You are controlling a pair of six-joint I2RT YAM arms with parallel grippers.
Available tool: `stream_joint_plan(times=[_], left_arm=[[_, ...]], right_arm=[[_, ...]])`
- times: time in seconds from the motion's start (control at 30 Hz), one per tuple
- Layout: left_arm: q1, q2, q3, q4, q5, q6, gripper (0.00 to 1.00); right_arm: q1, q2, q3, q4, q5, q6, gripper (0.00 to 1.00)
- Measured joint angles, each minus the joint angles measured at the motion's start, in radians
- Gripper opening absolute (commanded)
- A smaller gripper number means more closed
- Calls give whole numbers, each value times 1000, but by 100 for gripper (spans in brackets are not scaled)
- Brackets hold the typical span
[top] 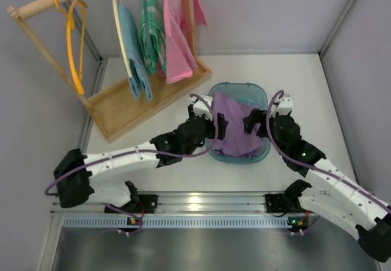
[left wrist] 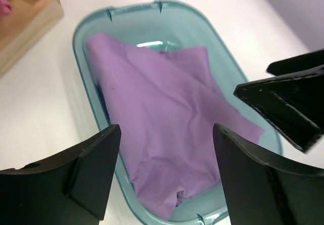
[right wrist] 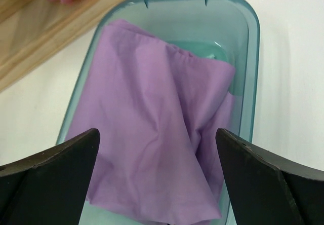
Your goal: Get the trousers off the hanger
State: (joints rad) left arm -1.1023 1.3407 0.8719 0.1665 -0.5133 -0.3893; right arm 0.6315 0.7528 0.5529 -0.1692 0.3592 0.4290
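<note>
Raise left end effector (left wrist: 164, 134) and right end effector (right wrist: 157, 139), both apart, empty, straight off trousers (top: 235, 124); skip bare hanger (top: 74, 39) at 10 o'clock.

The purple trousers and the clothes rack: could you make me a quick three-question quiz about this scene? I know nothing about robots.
1. True or false: the trousers lie in the teal basin.
2. The orange-yellow hanger is: A) carrying the trousers; B) hanging bare on the wooden rail; C) lying in the basin.
3. Fill in: above the basin, the left gripper and right gripper are both ____ (open/shut).

Key: 1 true; 2 B; 3 open.
</note>
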Motion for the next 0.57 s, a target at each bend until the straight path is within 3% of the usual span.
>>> stream_joint_plan(times=[0.13, 0.37, 0.57], left_arm=[[2, -193, -15, -58, -23, -6, 83], [4, -665, -180, -218, -118, -67, 84], [5, -732, -180, -335, -154, -87, 86]], right_arm=[[0, -12, 31, 5, -18, -18, 99], [0, -61, 30, 13, -86, -37, 99], [0, -73, 30, 27, -105, -44, 100]])
